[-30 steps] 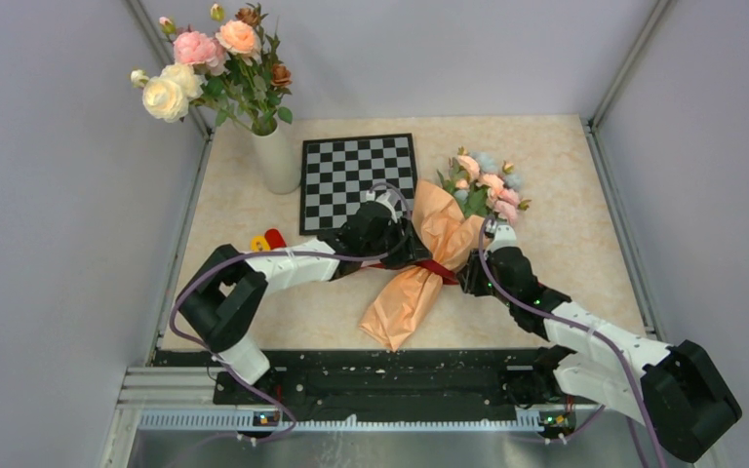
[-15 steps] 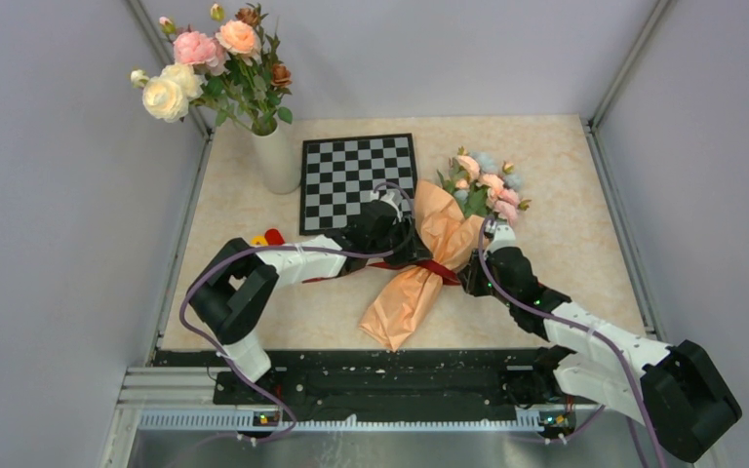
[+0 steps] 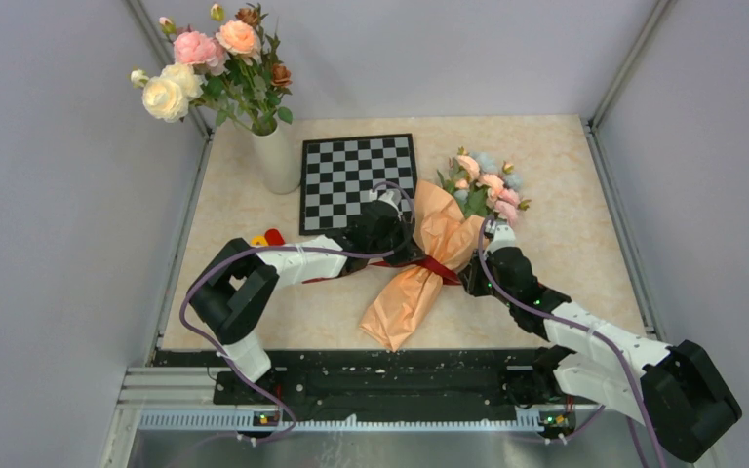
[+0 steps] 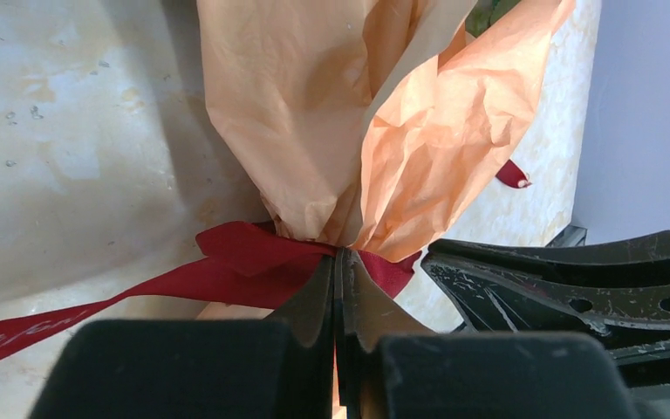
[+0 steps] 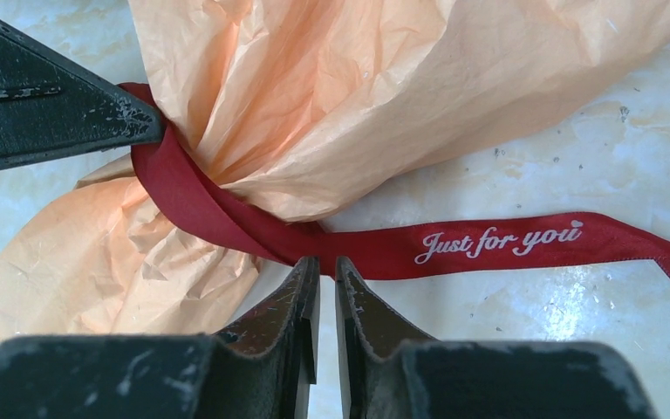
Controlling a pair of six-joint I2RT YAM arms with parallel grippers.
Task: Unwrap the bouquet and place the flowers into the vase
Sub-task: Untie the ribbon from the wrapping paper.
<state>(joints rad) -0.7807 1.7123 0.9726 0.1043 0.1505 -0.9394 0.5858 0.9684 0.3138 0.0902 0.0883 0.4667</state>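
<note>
Either side of the slanting bouquet, my left fingers clench its ribbon; whether my right fingers hold it, I cannot tell.

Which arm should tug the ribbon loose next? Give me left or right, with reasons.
Left, probably. The left gripper is shut on the ribbon right at the knot on the bouquet. The right gripper sits at the ribbon's tail, but its jaws stand slightly apart.
</note>
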